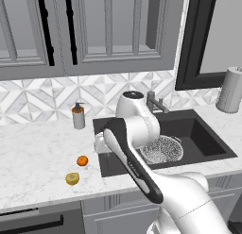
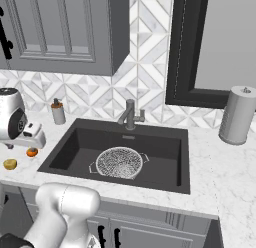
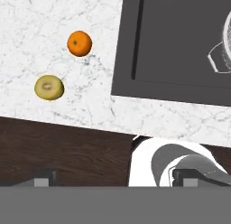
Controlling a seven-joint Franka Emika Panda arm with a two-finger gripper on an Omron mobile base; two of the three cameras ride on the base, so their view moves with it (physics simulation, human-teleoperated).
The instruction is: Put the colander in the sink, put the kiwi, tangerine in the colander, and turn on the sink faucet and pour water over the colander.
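Two small fruits sit nearest you on the white marble counter (image 1: 33, 153), to the left of the basin: the dull yellow-brown kiwi (image 1: 72, 178) with its paler face, closest to the counter's front edge, and the bright orange round tangerine (image 1: 82, 160) just behind it, near but not touching. From the hand camera you look down on both, the kiwi (image 3: 49, 87) and the tangerine (image 3: 79, 43) lying apart on bare marble, well left of the sink's dark rim.

Your two-finger gripper (image 3: 115, 178) hangs above the counter's front edge with its fingertips (image 3: 43, 179) spread wide and nothing between them. In the right base view the white hand (image 2: 29, 134) hovers over the counter beside the sink's left edge, above the fruits.

Next comes the large rectangular dark charcoal sink (image 2: 165, 142) set into the marble. The wide round speckled silvery-white perforated colander (image 2: 119, 162) with thin wire side handles stands upright on the basin floor, toward the front.

Behind the basin you see the short dark grey metal faucet (image 2: 130, 114), spout angled over the sink. Left of it, by the patterned tile wall, stands a small grey soap pump bottle (image 1: 78, 116). Far right on the counter, a tall grey cylinder (image 2: 238, 116) stands upright.
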